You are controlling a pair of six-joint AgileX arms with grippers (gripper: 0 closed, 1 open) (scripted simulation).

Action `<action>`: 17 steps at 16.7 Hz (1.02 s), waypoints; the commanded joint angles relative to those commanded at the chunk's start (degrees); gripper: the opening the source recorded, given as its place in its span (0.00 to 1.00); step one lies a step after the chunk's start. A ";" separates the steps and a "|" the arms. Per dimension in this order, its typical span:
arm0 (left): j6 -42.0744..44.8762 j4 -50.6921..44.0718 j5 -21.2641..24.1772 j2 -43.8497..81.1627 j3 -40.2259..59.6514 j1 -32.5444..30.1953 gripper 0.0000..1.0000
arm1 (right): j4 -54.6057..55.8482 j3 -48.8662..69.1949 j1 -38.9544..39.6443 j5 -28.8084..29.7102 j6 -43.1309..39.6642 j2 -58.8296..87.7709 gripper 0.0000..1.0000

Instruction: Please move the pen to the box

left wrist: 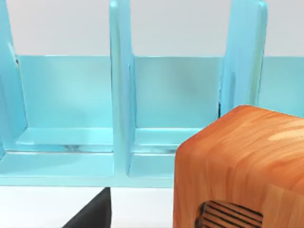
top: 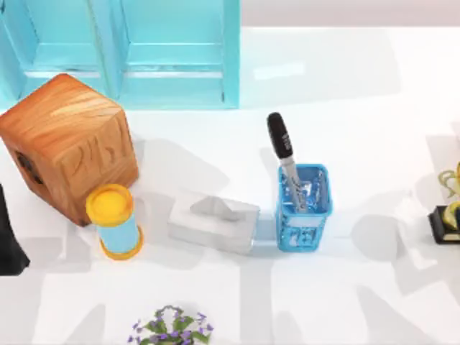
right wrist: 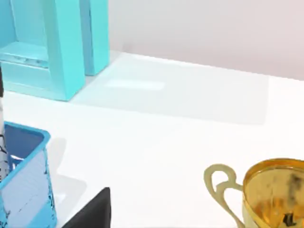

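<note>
Here pen [top: 283, 154] stands in basket [top: 302, 207].

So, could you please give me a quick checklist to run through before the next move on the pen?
1. Pen located: ok, it stands tilted in the blue mesh basket, black cap up.
2. Pen free to lift: ok, nothing covers its cap.
3. Box identified: cannot tell; the wooden box at the left and the grey tissue box are both candidates.
4. Path from basket to the left: not ok, the yellow-capped cylinder stands beside the wooden box.
5. Gripper readiness: cannot tell.
</note>
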 joint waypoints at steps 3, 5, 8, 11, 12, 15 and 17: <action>0.00 0.00 0.00 0.00 0.00 0.00 1.00 | 1.30 4.36 6.25 -6.75 -2.12 14.03 1.00; 0.00 0.00 0.00 0.00 0.00 0.00 1.00 | 2.51 8.23 9.83 -11.00 -3.26 24.67 1.00; 0.00 0.00 0.00 0.00 0.00 0.00 1.00 | 4.48 14.73 13.12 -15.83 -4.23 39.94 1.00; 0.00 0.00 0.00 0.00 0.00 0.00 1.00 | 6.13 21.19 13.96 -18.66 -4.44 51.23 1.00; 0.00 0.00 0.00 0.00 0.00 0.00 1.00 | 6.54 23.23 13.84 -19.23 -4.34 54.23 1.00; 0.00 0.00 0.00 0.00 0.00 0.00 1.00 | 7.30 28.27 12.75 -20.01 -3.78 61.96 1.00; 0.00 0.00 0.00 0.00 0.00 0.00 1.00 | 7.43 30.28 11.71 -19.95 -3.34 65.55 1.00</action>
